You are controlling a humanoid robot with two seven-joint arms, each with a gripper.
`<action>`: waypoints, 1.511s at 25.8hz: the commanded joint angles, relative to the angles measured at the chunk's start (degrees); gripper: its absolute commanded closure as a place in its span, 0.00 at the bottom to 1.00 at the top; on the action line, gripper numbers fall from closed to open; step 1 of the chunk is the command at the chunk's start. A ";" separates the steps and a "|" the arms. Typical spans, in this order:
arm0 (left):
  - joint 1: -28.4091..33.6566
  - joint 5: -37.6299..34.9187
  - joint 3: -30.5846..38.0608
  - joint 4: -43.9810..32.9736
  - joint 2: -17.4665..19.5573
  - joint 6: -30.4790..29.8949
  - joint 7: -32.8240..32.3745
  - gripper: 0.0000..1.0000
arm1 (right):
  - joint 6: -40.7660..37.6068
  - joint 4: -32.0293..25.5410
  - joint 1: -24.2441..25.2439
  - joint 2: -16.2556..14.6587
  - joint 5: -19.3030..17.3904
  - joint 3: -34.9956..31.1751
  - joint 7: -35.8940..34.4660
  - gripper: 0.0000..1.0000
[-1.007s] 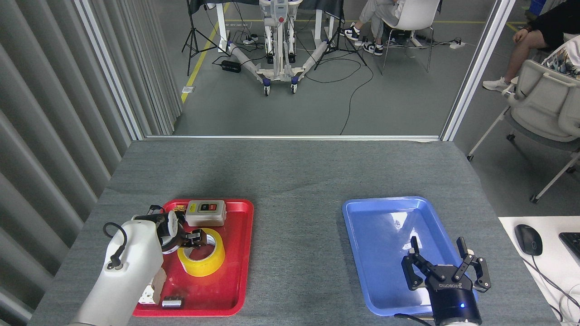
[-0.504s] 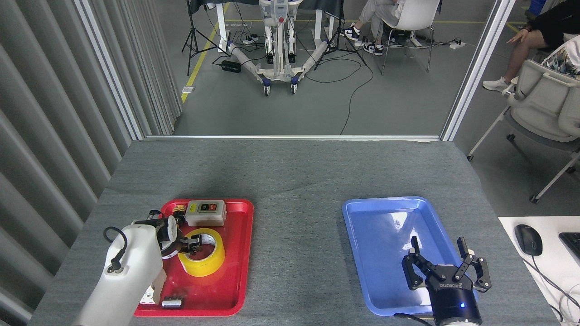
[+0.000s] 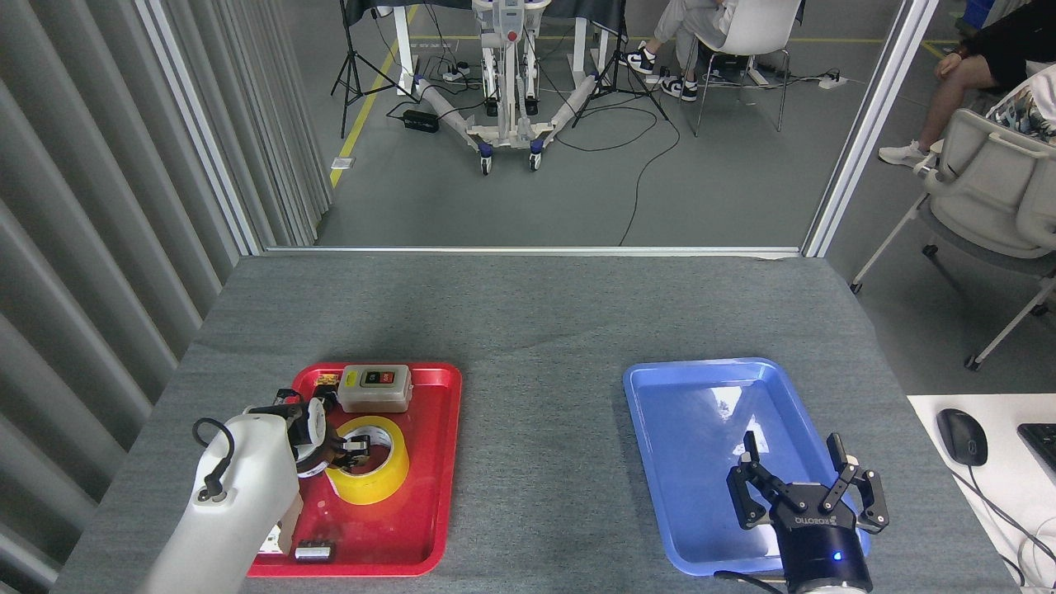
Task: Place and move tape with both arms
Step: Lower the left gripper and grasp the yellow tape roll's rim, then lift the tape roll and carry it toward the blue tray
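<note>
Head view: the tape (image 3: 369, 462) lies flat in the red tray (image 3: 429, 495), just in front of the switch box (image 3: 375, 387). The left gripper (image 3: 351, 450) is down at the roll's left rim, with one finger seeming to reach into the core; whether it has closed on the wall of the roll I cannot tell, since the wrist hides most of it. The roll looks to be resting on the tray floor, not lifted. The right gripper (image 3: 804, 487) hangs over the near end of the blue tray (image 3: 660, 412), its fingers spread wide and holding nothing. The blue tray has nothing in it.

By my judgement the task is at its start: the first grasp is being made, and the lift, the carry across the table, any handover to the right arm, and the placing are all left.
</note>
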 commanded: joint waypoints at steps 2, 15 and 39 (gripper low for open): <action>0.02 4.43 0.05 -0.47 0.07 0.02 0.71 0.73 | -0.01 0.00 -0.05 0.09 0.00 0.09 -0.01 0.00; 0.37 16.12 2.78 -6.36 2.53 0.89 -6.41 1.00 | -0.01 0.00 0.48 0.00 0.00 0.26 -0.01 0.00; 5.30 67.71 -0.56 -20.95 -1.86 29.19 -6.50 1.00 | -0.01 0.00 1.01 -0.17 0.00 0.09 -0.01 0.00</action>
